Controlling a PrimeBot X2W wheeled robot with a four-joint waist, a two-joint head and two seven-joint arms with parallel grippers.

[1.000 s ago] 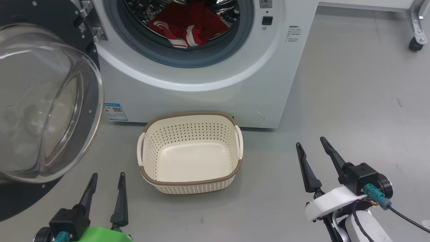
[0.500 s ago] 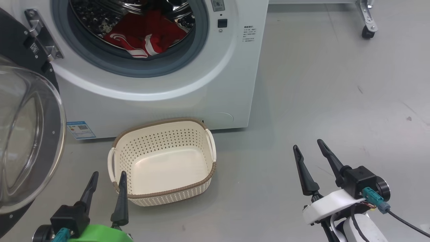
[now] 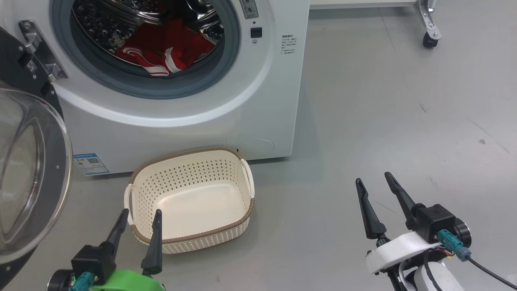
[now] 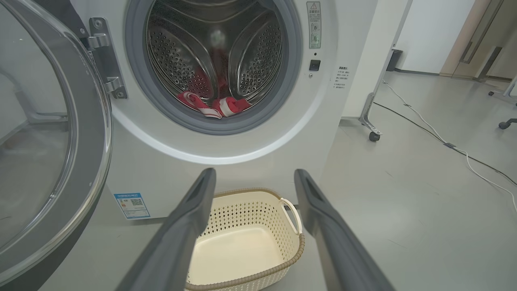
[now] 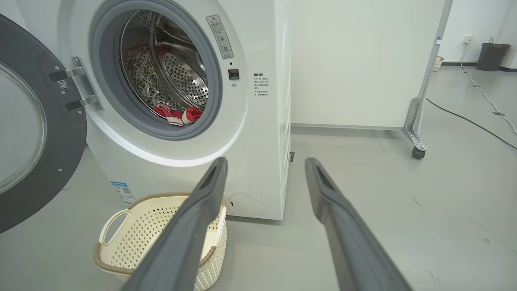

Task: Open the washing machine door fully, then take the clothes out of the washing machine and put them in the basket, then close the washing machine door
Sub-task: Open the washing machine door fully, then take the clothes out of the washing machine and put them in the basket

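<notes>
Your left claw (image 3: pixel 141 211), wide and empty, sits nearer: the clothes (image 3: pixel 163 50) lie straight ahead and above it, inside the washer (image 3: pixel 242 113); right claw (image 3: pixel 373 177) wide too.

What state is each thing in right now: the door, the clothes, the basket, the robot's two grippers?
Washing machine door: swung open.
Clothes: lying inside the drum.
Basket: empty, upright on the floor.
Left gripper: open, holding nothing.
Right gripper: open, holding nothing.
</notes>
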